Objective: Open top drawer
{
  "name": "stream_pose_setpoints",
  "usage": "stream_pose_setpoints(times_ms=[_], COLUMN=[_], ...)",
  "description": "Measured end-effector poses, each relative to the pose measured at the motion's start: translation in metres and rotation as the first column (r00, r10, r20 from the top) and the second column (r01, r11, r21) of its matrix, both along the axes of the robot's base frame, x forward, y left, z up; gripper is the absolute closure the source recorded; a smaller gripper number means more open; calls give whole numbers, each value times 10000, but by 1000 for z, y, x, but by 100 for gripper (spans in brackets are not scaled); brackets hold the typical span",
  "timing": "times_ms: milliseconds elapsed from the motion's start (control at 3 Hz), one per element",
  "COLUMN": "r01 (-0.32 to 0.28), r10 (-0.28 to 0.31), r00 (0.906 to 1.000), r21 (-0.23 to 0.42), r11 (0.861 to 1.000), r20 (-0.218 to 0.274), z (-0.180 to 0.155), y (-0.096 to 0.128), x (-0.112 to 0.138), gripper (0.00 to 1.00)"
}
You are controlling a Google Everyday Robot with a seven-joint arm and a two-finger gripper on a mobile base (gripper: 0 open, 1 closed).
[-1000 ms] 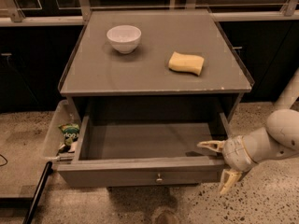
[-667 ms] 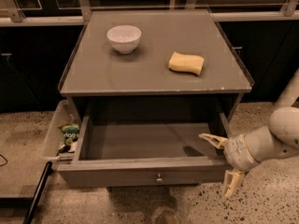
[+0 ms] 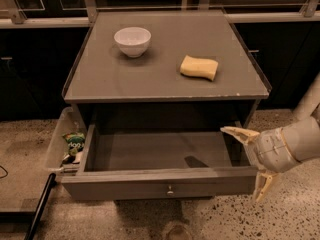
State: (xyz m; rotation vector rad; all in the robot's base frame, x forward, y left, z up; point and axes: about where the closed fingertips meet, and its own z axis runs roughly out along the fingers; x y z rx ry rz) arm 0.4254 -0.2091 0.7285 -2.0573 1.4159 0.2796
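The top drawer (image 3: 150,184) of the grey cabinet is pulled far out toward me. Its flat grey front carries one small round metal knob (image 3: 170,189) at centre, and its plain grey inside holds nothing. My gripper (image 3: 250,159) is at the drawer's right front corner, outside the drawer. Its two pale fingers are spread wide, one fingertip (image 3: 232,131) up by the drawer's right wall, the other down past the front corner. It holds nothing. The lower drawers are hidden under the open one.
A white bowl (image 3: 132,40) and a yellow sponge (image 3: 199,67) sit on the cabinet top (image 3: 165,79). A clear bin (image 3: 60,139) with a green packet stands at the left of the cabinet. A dark pole (image 3: 40,206) lies at the lower left. The floor is speckled.
My gripper has shifted a little to the right and up, away from the drawer's right front corner. The drawer stays open as before.
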Motion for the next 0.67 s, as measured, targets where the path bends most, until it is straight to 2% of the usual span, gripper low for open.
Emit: stream_pose_setpoints(times_ms=[667], r01=[145], r10=[-126], r00=[9942], r21=[-173], r11=[9997], r20=[1064], z=[62], y=[-15], x=[33], gripper=[0])
